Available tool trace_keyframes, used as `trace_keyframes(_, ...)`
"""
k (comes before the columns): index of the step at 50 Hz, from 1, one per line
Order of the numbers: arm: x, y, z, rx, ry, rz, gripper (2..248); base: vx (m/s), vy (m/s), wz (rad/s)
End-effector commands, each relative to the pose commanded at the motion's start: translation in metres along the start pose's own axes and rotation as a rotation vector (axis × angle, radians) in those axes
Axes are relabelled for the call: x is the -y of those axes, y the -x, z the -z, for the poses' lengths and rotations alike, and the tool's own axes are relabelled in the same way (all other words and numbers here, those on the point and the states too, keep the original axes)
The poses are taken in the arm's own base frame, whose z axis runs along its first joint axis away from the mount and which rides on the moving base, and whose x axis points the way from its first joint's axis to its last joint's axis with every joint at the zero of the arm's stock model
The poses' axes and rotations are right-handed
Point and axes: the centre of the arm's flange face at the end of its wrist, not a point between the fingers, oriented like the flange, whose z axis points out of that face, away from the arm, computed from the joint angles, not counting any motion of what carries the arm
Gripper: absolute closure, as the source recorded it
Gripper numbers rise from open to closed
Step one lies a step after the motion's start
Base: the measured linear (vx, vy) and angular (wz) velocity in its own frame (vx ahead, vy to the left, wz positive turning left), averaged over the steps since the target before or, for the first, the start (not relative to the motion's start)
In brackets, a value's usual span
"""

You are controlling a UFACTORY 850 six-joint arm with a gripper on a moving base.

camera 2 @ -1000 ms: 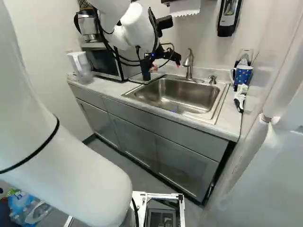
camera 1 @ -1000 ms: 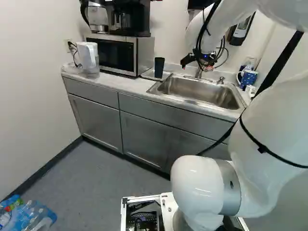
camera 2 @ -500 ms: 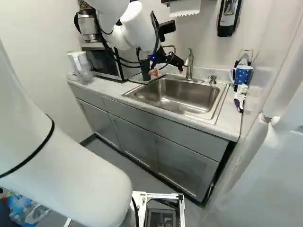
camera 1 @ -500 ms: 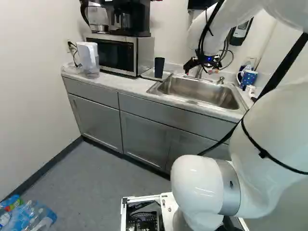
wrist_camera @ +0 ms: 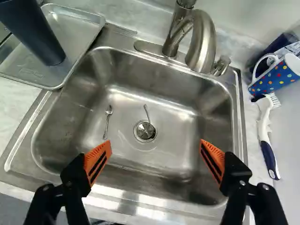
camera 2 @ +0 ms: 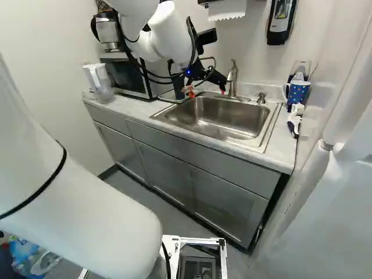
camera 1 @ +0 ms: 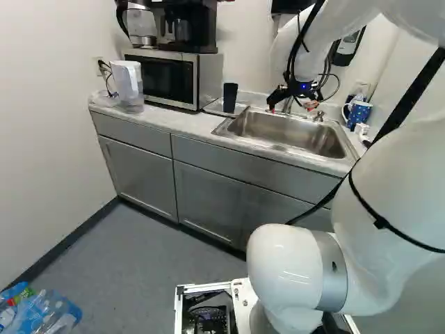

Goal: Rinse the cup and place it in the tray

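Over the sink [camera 1: 295,132], in the left base view, hangs my gripper [camera 1: 290,106]. Looking from the wrist, the gripper [wrist_camera: 155,147] is open above the sink basin, its orange pads far apart with nothing between them. A black cup [camera 1: 230,97] stands on end in the metal tray [wrist_camera: 75,35] beside the sink. From the wrist, the cup [wrist_camera: 40,35] is off beyond the left finger, apart from the gripper; its mouth is out of view. The faucet [wrist_camera: 202,42] rises behind the basin, ahead of the fingers.
Two small utensils [wrist_camera: 108,121] lie in the basin, one reaching the drain [wrist_camera: 145,130]. A dotted blue mug [wrist_camera: 276,75] and a brush [wrist_camera: 265,129] are on the counter beside the sink. A microwave [camera 1: 163,78] and a pitcher [camera 1: 126,83] stand past the tray.
My gripper has come down and shifted slightly right over the sink in the left base view, mostly in the earlier half second. The cup and tray have stayed put, and so has the base.
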Motion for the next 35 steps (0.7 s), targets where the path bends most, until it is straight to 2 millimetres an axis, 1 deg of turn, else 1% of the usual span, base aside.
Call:
trace_keyframes(15,0.000,0.000,0.000,0.000,0.000,0.000,3,0.000,0.000,0.000)
trace_keyframes(21,-0.001,-0.001,0.003,-0.008,0.001,-0.001,3,0.000,0.000,0.000)
trace_keyframes(35,-0.001,-0.018,0.011,-0.038,0.000,-0.001,3,0.000,0.000,0.000)
